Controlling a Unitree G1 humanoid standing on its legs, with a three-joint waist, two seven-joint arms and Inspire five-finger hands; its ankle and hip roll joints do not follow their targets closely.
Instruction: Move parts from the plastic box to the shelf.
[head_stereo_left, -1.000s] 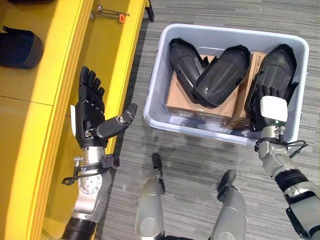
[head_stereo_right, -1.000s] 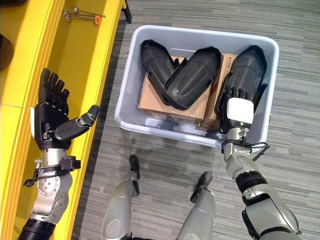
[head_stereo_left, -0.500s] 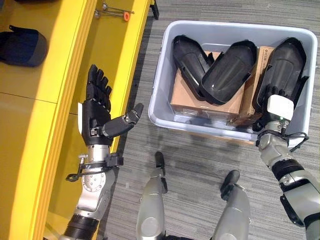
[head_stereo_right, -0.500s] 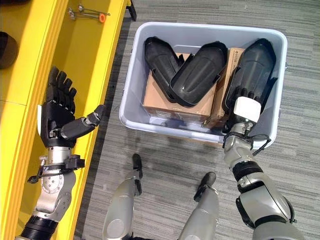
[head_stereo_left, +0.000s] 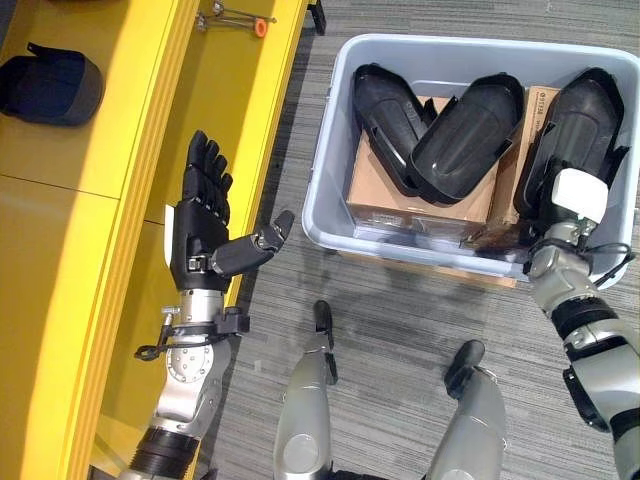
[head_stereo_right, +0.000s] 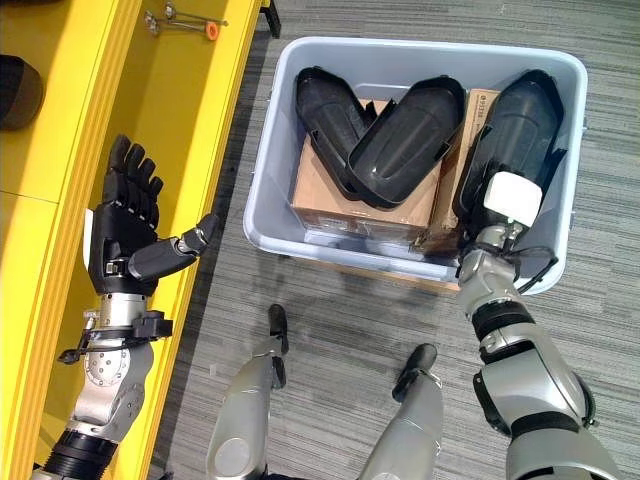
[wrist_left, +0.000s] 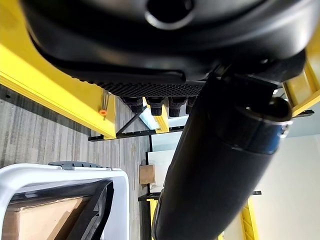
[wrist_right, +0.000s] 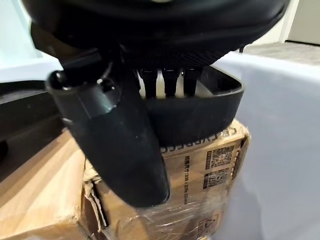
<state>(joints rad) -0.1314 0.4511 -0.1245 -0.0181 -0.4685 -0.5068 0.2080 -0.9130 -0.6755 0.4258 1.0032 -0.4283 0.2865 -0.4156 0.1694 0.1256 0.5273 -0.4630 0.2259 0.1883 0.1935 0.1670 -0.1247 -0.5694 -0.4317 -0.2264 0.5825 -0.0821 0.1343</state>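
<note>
Grey plastic box (head_stereo_left: 330, 215) sits on the striped carpet, right of the yellow shelf (head_stereo_left: 100, 200). Inside it, three black moulded shell parts lie on top of brown cardboard cartons (head_stereo_left: 385, 190): a left part (head_stereo_left: 385, 105) at the far left, a middle part (head_stereo_left: 465, 125) leaning across it and touching it, and a right part (head_stereo_left: 580, 120) along the box's right wall, tilted with its far end raised. Right hand (head_stereo_left: 565, 195) reaches over the near rim of the box at its right corner, white-covered back facing up, resting against the near end of the right part. In the right wrist view the fingers (wrist_right: 170, 77) hook over the near edge of the right part's rim (wrist_right: 200, 115), thumb (wrist_right: 115, 145) down in front of the carton below; whether thumb and fingers actually clamp the rim cannot be told. Left hand (head_stereo_left: 200, 225) hovers at the shelf's near edge, left of the box and well apart from it, fingers straight and spread, thumb stuck out toward the box, holding nothing. On the shelf's upper level lies a dark blue rounded part (head_stereo_left: 50, 85); at the far end of the lower level, a thin metal tool with an orange tip (head_stereo_left: 240, 18).
</note>
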